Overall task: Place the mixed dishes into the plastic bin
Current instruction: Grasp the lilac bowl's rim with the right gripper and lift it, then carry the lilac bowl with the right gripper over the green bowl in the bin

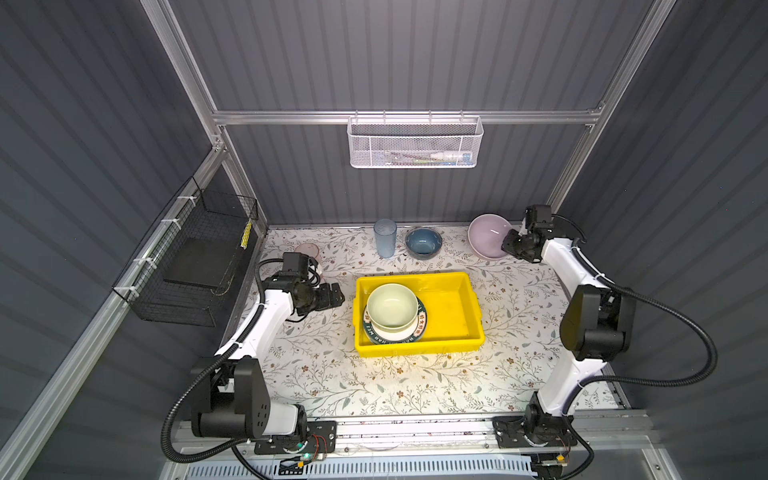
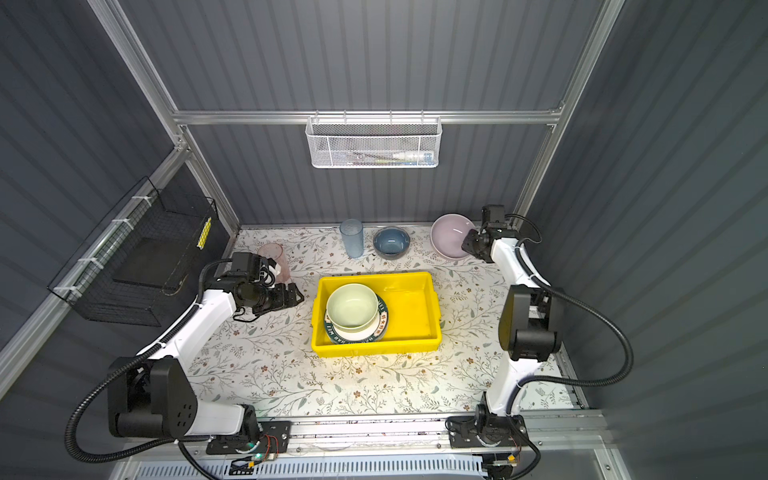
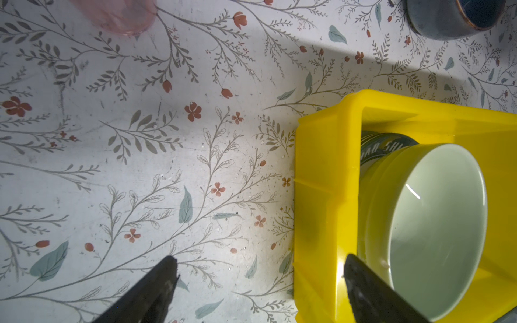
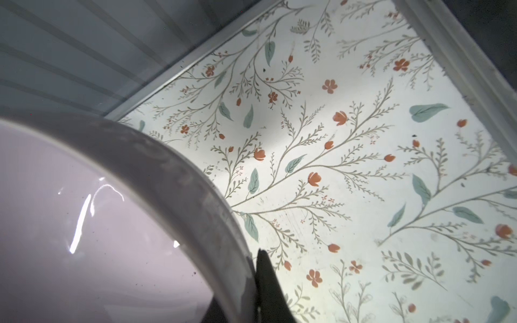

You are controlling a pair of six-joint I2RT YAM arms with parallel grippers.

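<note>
Left claw [image 1: 337, 297]: held wide open and empty, just left of the yellow bin [image 1: 461, 305]; in the left wrist view one fingertip is seen over the bin's left wall.
Right claw [image 1: 508, 244]: clamped on the right rim of the lilac bowl [image 1: 487, 235], which is tilted at the far right.
Bin contents: green bowl [image 1: 392, 305] stacked on the green-lettered plate [image 1: 420, 327], in the left half.
Outside the bin: blue tumbler [image 1: 385, 237] and blue bowl [image 1: 423, 242] at the far edge; pink tumbler [image 1: 307, 249] far left, partly hidden by the left arm.

Bin [image 1: 415, 277] yellow, bowl [image 1: 392, 305] pale green, tumbler [image 1: 306, 249] seemingly pink.
</note>
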